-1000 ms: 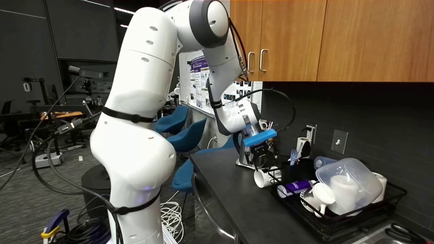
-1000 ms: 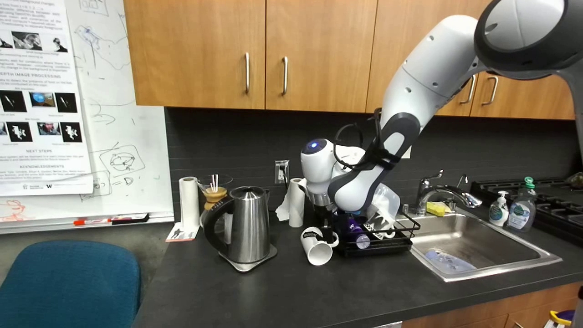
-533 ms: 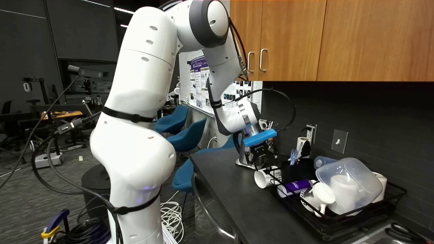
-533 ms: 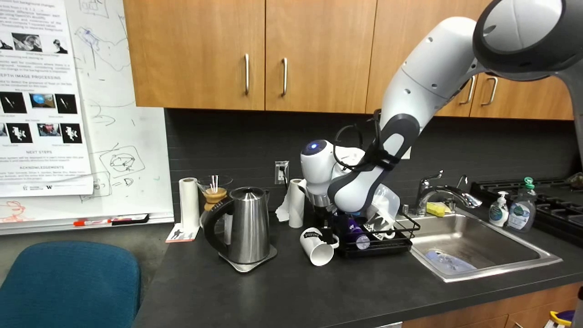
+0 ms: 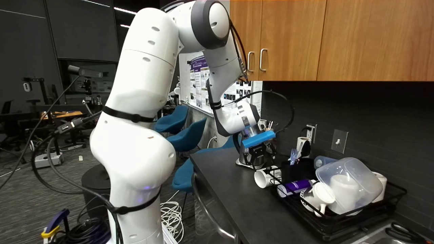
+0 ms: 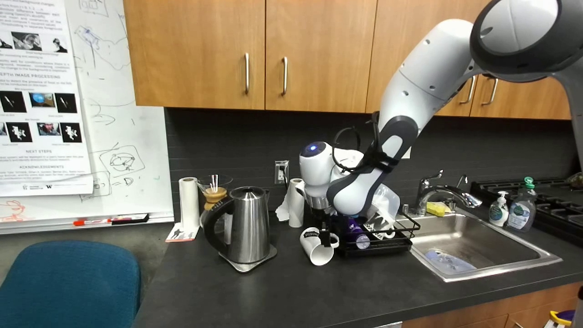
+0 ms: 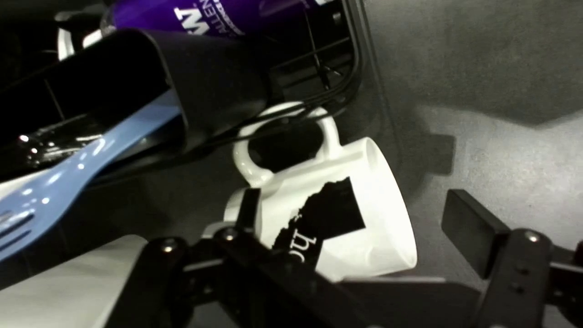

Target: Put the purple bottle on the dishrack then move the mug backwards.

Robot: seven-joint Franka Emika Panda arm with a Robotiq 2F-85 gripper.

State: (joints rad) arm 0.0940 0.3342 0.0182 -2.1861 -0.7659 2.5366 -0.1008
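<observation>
White mug [image 7: 325, 205] on its side, gripper [image 7: 357, 216] wide nearby, contact unclear, purple bottle [image 5: 295, 187] in dishrack [image 6: 380, 248]

On my side of the mug [image 6: 311, 248], the surface [image 6: 291, 294] leaves room to pass, as does the gap towards the kettle [image 6: 250, 228]; the dishrack [image 6: 378, 250] blocks the way by the handle [image 7: 241, 155].
</observation>
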